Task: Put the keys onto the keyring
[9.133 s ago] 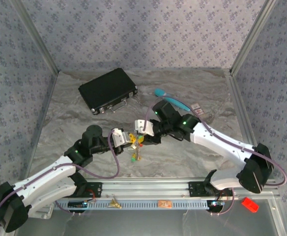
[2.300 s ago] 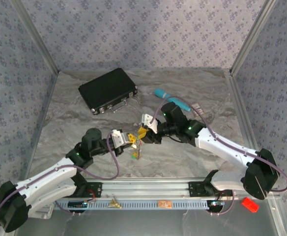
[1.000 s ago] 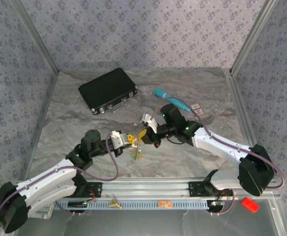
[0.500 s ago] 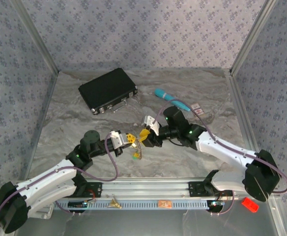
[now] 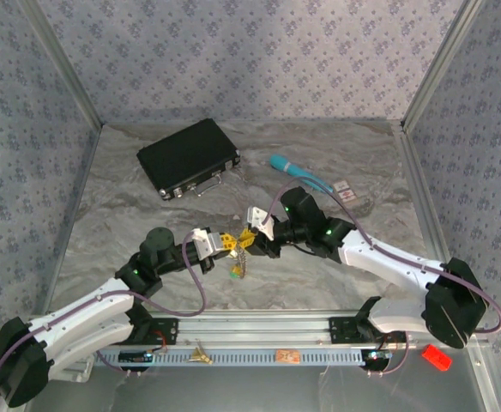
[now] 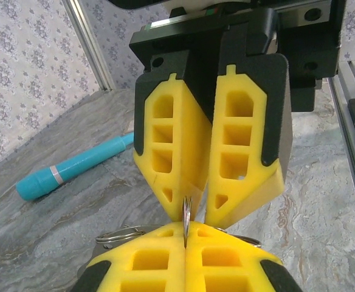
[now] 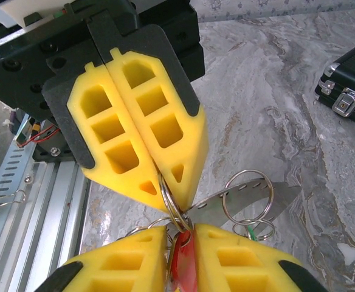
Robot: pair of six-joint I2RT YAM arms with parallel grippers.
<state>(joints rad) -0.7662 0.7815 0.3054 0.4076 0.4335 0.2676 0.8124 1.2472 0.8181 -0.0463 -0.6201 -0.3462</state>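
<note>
Little is changed from 0.5 seconds earlier: the left jaws and right jaws are kept tip to tip above the marbled worktop (image 5: 122,206). The keyring (image 6: 186,214), thin springy steel wire, is clenched edge-on in the left jaws, directly ahead of the right jaws. A red key (image 7: 181,267) with a glossy plastic head hangs between the right jaws' parted, ribbed yellow pads, its length judged to run along them toward the ring.

Bare marble-patterned tabletop (image 5: 105,232) left, black rectangular case (image 5: 188,157) upper left, teal pen-shaped tool (image 5: 300,174) upper centre, left gripper (image 5: 227,245) and right gripper (image 5: 249,237) tip to tip at silver keyring (image 6: 186,214) mid-frame
</note>
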